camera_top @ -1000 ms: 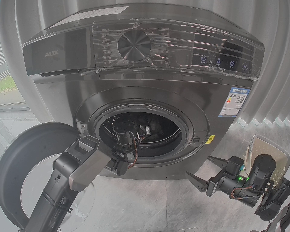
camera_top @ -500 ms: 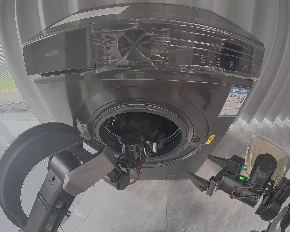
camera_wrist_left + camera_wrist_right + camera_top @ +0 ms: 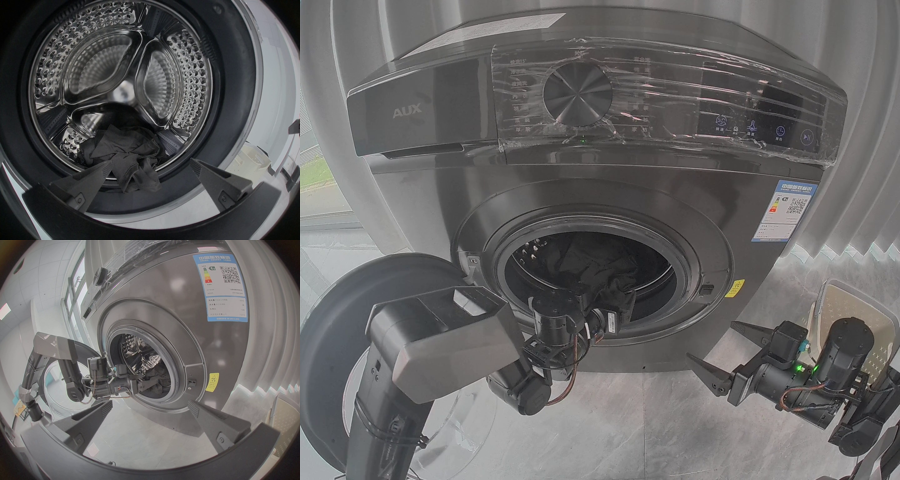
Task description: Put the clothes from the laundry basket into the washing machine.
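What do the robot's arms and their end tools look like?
The left arm has an angular silver-grey casing over black joints; the right arm, black cylinders and a green light. Brownish cables loop at both wrists. The left tool and right tool each have two black pointed wedges.

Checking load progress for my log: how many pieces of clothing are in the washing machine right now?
1: a dark bundle lying low at the front of the drum, its edge hanging onto the door seal. More pieces may be folded inside it.
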You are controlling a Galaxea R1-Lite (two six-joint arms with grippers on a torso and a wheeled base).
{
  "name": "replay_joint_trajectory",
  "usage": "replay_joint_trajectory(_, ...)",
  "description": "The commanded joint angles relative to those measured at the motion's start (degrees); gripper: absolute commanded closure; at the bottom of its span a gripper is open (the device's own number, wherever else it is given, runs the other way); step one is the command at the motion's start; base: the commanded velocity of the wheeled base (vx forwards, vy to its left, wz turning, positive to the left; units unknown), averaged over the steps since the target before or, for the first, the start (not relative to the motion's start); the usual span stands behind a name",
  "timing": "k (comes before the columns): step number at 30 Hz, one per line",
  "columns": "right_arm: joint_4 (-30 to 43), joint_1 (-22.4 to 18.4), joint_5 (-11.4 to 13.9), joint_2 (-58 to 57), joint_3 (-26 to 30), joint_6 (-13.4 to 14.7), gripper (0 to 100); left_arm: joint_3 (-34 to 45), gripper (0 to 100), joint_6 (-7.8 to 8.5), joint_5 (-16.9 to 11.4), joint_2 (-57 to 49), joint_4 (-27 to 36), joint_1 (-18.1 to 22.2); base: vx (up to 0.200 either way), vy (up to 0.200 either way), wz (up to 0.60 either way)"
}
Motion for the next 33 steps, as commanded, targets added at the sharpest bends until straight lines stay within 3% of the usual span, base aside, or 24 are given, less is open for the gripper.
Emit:
replay_joint_trajectory(1,-0.02,0.04,-0.02,-0.07,0.08,0.01,0,4.27,0,-0.30,0.06,-4.76,-0.67,-1.00,0.000,0.000,0.00)
replay_joint_trajectory(10,-0.02,0.04,-0.02,0.02,0.08,0.01,0,12.45,0,-0.47,-0.11,-12.15,-2.17,-3.11,0.000,0.000,0.00)
replay_joint_trajectory(16,-0.02,0.13,-0.02,0.02,0.25,0.10,0,19.74,0,-2.32,-0.20,-16.81,-4.01,-6.10,0.000,0.000,0.00)
replay_joint_trajectory(24,-0.02,0.39,-0.02,-0.07,0.43,0.19,0,27.83,0,-2.32,-0.64,-19.09,-7.97,-8.12,0.000,0.000,0.00)
replay_joint_trajectory(29,-0.02,0.48,-0.11,-1.22,0.43,0.01,0,33.63,0,-2.85,-1.26,-26.65,-8.93,-11.99,0.000,0.000,0.00)
replay_joint_trajectory(33,0.07,1.36,-0.37,-5.52,0.69,-0.17,0,37.85,0,-4.43,-0.90,-35.70,-9.11,-15.68,0.000,0.000,0.00)
